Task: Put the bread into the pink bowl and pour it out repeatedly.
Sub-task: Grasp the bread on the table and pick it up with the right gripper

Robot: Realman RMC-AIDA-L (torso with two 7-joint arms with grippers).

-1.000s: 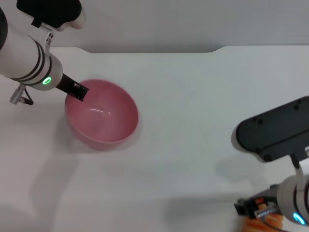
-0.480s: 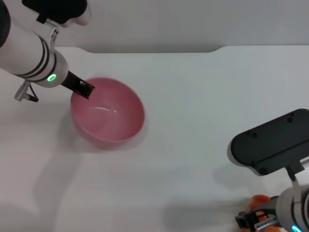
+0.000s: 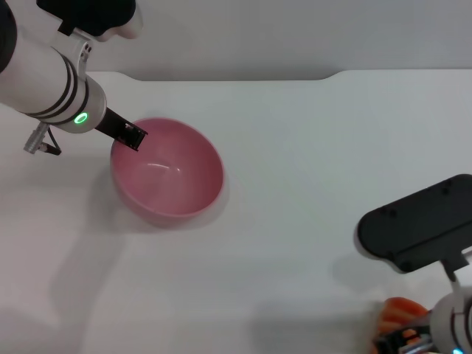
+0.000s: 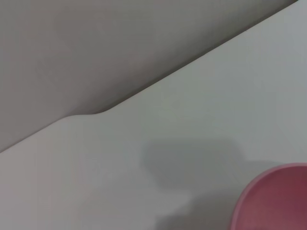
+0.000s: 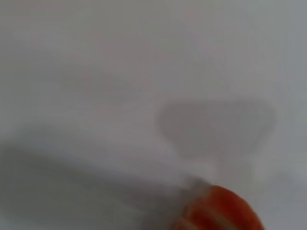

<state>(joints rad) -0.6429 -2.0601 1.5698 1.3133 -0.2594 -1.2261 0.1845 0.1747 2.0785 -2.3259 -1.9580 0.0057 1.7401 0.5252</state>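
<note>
The left gripper (image 3: 130, 136) pinched the bowl (image 3: 168, 171) at its rim. Well away from the bowl, the right gripper (image 3: 404, 341) was open at the bread (image 3: 398, 311).

Left gripper (image 3: 131, 136) reaches forward; right gripper (image 3: 405, 343) sits low.

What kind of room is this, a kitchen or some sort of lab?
Probably a lab or test bench, not a kitchen: a bare white table against a plain wall holds only a pink bowl and an orange toy bread, with robot arms at both.
</note>
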